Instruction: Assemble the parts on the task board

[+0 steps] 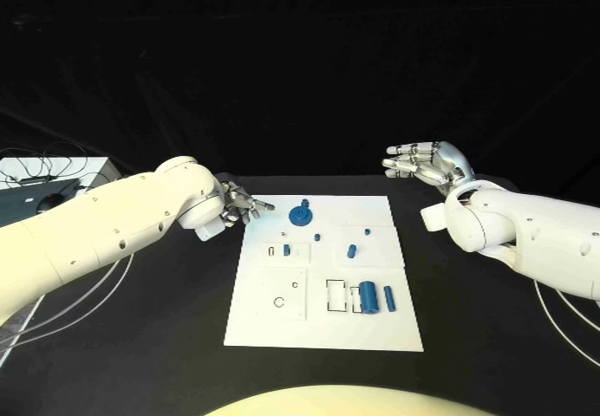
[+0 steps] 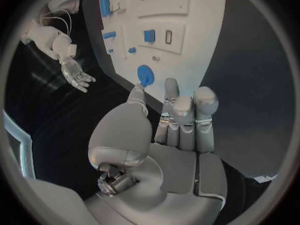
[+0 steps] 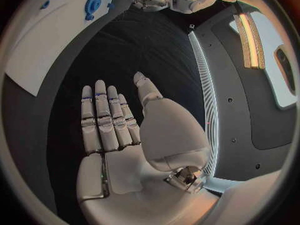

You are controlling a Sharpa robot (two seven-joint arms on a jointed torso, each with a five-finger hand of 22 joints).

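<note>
Start of assembly; parts (image 1: pixel 373 297) loose on task board (image 1: pixel 328 333).
Left robot hand (image 1: pixel 240 208) at 10 o'clock and right robot hand (image 1: pixel 425 161) at 2 o'clock released, empty; next, probably reaching for blue disc (image 1: pixel 302 214).

The black table (image 1: pixel 150 347) carries the white task board (image 1: pixel 322 329) at its middle, with white cables (image 1: pixel 75 299) trailing across its left part and a cable (image 1: pixel 557 325) at its right.

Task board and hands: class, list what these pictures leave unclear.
1. Left hand, head view: palm hidden behind its own arm.
2. Small parts on the task board, head view: too small to tell shapes.
3. Task board, right wrist view: cut off by the circle's rim.
</note>
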